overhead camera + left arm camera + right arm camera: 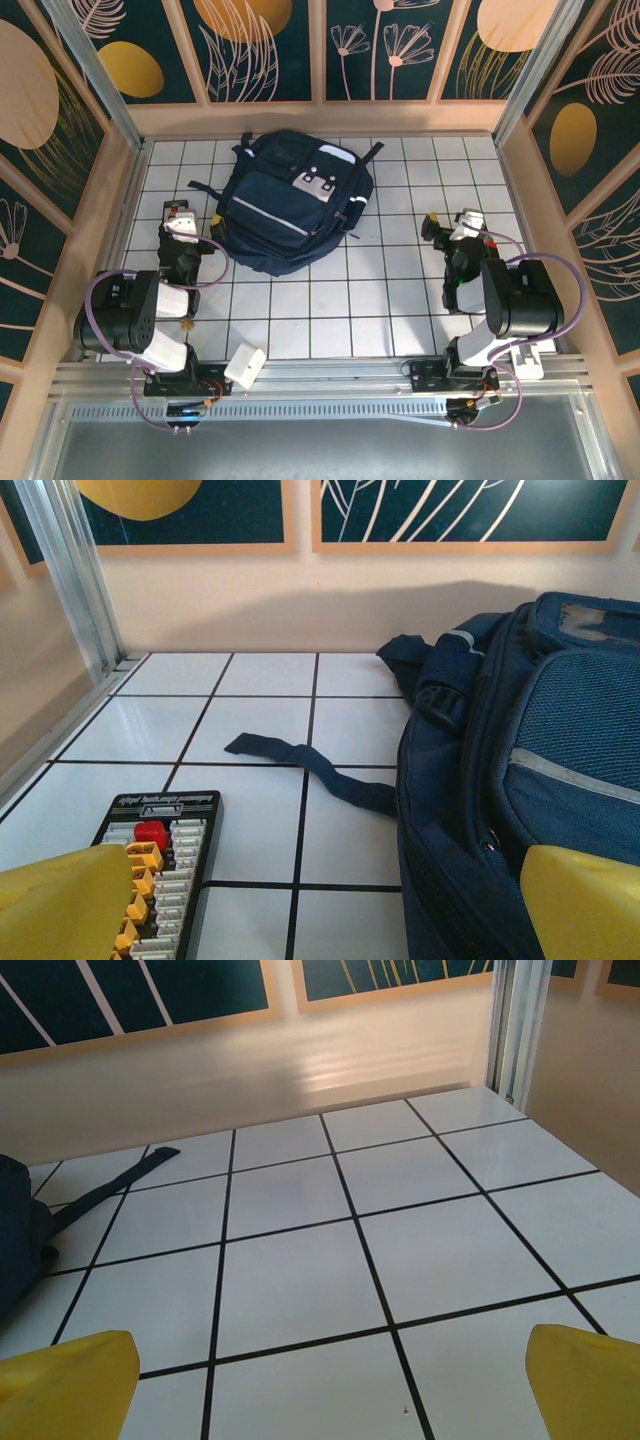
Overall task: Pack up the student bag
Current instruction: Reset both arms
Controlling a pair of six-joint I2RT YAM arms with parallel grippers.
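Two arms stand at the near edge of a white-tiled surface, with a small white box lying by the base of the left arm. The left fingers are spread wide and hold nothing, and a black connector board sits on the tiles just below them. The right fingers, on the right arm, are equally wide apart and empty over bare tiles. Beyond them the student bag lies flat on its back, front pocket up, left of centre and toward the far wall. Its long axis runs near to far, leaning right at the far end. The bag sits just ahead and to the right of the left fingers, its side close against them in the left wrist view. From the right fingers it lies well apart to the left, with a loose strap trailing their way. The left arm is plainly the nearer and looks the likelier to reach first; whether the bag's zips are open cannot be told
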